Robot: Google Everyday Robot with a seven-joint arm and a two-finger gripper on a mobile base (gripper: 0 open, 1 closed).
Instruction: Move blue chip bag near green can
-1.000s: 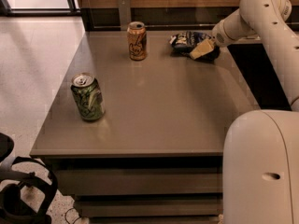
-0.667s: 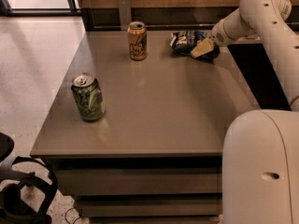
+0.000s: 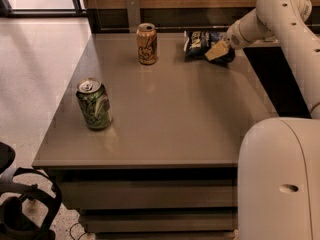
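The blue chip bag (image 3: 199,42), dark navy foil with white lettering, lies at the far right of the grey table (image 3: 170,114). My gripper (image 3: 217,50) is down on the bag's right end and touches it, with the white arm reaching in from the right. The green can (image 3: 93,104), with swirly markings and a silver top, stands upright near the table's front left corner, far from the bag.
An orange-tan can (image 3: 147,43) stands upright at the far middle, just left of the bag. A wooden wall with a grey post (image 3: 132,13) runs behind the table. My white base (image 3: 280,179) fills the lower right. Black gear (image 3: 20,204) lies on the floor at lower left.
The bag and my gripper have stayed in nearly the same place at the back of the table. Both cans stay put.
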